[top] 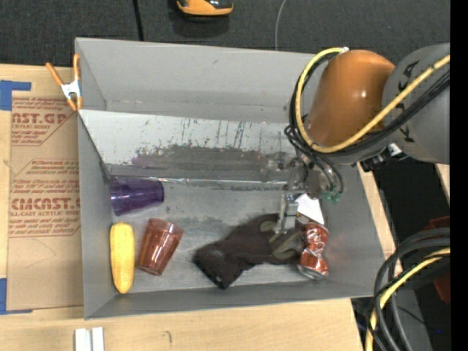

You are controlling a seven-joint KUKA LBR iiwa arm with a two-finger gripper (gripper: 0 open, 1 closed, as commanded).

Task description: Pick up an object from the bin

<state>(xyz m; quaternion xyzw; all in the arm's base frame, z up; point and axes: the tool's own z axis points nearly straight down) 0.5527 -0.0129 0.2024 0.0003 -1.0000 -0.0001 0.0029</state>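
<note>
My gripper (291, 214) hangs low in the right part of the bin (219, 86). It is over the right end of the dark cloth (228, 258), just beside the squashed red can (314, 251). I cannot tell if it is open or closed. I think it is this low so it can grab one of them. The can has red and white print, but I cannot read it.

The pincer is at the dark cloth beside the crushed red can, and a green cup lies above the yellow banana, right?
Not quite. The camera view shows the cup above the yellow banana is purple, not green. The pincer is indeed at the dark cloth beside the crushed red can.
</note>
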